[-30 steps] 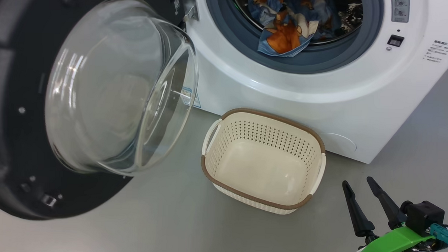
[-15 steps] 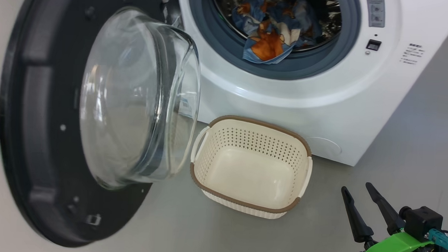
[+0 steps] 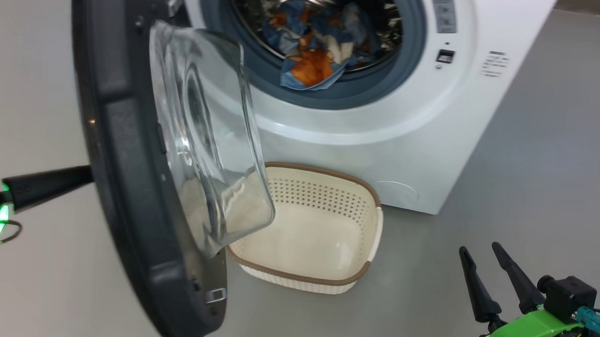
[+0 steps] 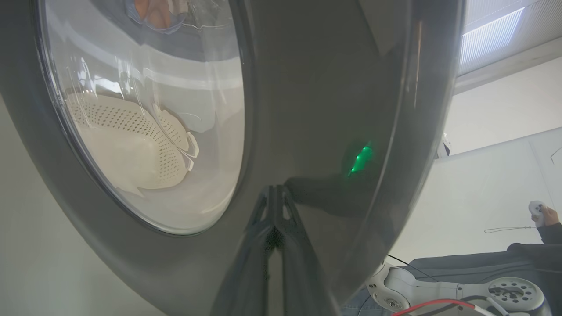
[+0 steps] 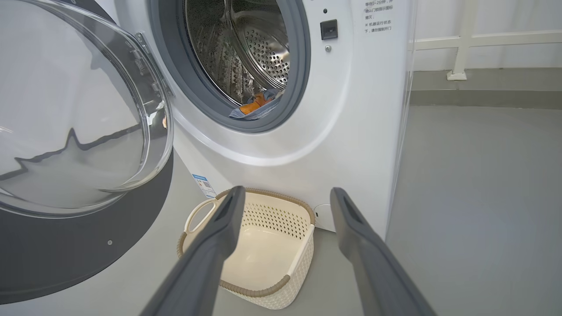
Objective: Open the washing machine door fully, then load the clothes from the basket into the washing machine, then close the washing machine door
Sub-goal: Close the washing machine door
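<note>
As the large round door [image 3: 121, 142] with the glossy black rim and bulging clear glass bowl has been swung from its wide-open position to roughly halfway toward the big white front-loading washing machine [image 3: 360, 155], the closing step is judged to be under way. The light blue garments [image 3: 308, 69] printed with orange-brown animals are located inside the steel drum [image 5: 263, 48], with one fold resting on the grey rubber seal [image 3: 382, 86]. The small cream perforated basket [image 3: 330, 172] with the brown rim is left empty on the floor [image 3: 529, 171], just before the machine. The left end effector [image 3: 80, 176] is clenched on nothing and is applied to the door's outer face. The right end effector [image 3: 478, 248] is released and is held well apart. The door is presented nearly edge-on and is not yet latched.
</note>
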